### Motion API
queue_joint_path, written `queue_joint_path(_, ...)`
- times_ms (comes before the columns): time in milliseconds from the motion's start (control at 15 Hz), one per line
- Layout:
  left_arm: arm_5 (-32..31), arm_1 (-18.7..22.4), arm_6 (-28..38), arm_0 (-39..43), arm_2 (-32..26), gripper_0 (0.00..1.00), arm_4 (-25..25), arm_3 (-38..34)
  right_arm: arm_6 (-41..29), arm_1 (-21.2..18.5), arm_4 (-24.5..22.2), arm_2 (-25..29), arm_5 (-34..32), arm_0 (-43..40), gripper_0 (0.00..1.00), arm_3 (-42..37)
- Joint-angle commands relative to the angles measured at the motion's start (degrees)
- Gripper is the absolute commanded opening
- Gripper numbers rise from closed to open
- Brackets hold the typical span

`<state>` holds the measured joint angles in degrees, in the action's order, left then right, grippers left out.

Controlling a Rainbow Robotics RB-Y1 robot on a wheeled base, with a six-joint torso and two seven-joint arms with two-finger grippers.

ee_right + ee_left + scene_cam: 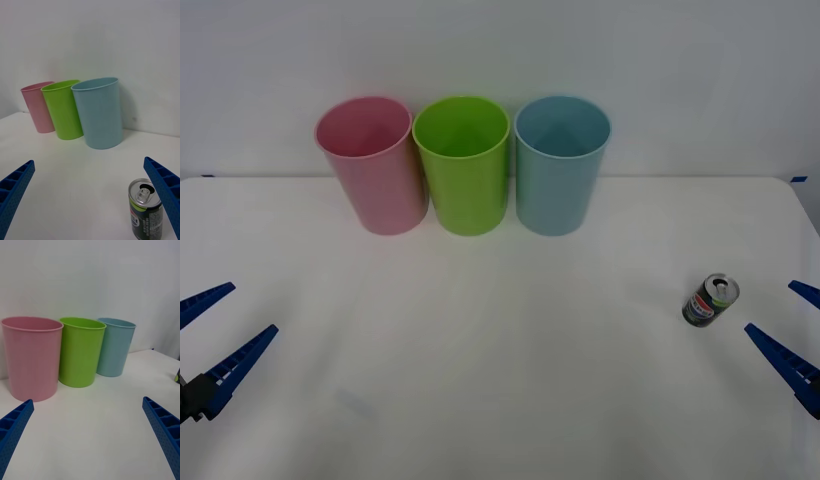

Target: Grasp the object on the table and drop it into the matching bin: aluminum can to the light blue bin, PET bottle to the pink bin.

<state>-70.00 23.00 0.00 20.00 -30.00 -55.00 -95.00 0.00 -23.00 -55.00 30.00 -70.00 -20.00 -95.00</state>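
The aluminum can [710, 300], dark with a silver top and red, white and green label marks, stands upright on the white table [500, 390] at the right. My right gripper [794, 330] hovers open just right of it, apart from it. In the right wrist view the can [145, 210] stands close beside one of the fingers [165, 191], with the right gripper [88, 162] wide open. At the back stand the light blue bin [560, 170] and the pink bin [370, 165]. My left gripper [220, 335] waits open at the table's left side.
A green bin [463, 165] stands between the pink and light blue bins, the three touching in a row at the table's far edge. A pale wall rises behind them. Bare white table stretches between the bins and both grippers.
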Motion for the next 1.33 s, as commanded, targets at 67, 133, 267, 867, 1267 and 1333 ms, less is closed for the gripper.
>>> queue_joint_path(67, 0.0, 0.0, 0.0, 0.0, 0.0, 1.0, 0.0, 0.0, 0.0, 0.0, 0.0, 0.0, 0.0, 0.0, 1.0, 0.0)
queue_joint_path(133, 0.0, 0.0, 0.0, 0.0, 0.0, 1.0, 0.0, 0.0, 0.0, 1.03, -0.02, 0.06, 0.04, -0.48, 1.0, 0.34)
queue_joint_path(267, 0.0, 0.0, 0.0, 0.0, 0.0, 1.0, 0.0, 0.0, 0.0, 1.11, 0.16, 0.15, 0.57, -1.27, 1.0, -0.71)
queue_joint_path(867, 0.0, 0.0, 0.0, 0.0, 0.0, 1.0, 0.0, 0.0, 1.67, 0.68, 2.35, 1.03, 3.91, -8.13, 1.0, -2.21)
queue_joint_path(1267, 0.0, 0.0, 0.0, 0.0, 0.0, 1.0, 0.0, 0.0, 4.75, 0.68, 4.2, -0.03, 5.93, -10.32, 1.0, 0.52)
queue_joint_path(1333, 0.0, 0.0, 0.0, 0.0, 0.0, 1.0, 0.0, 0.0, 5.36, 0.59, 4.38, -0.29, 6.1, -10.32, 1.0, 1.13)
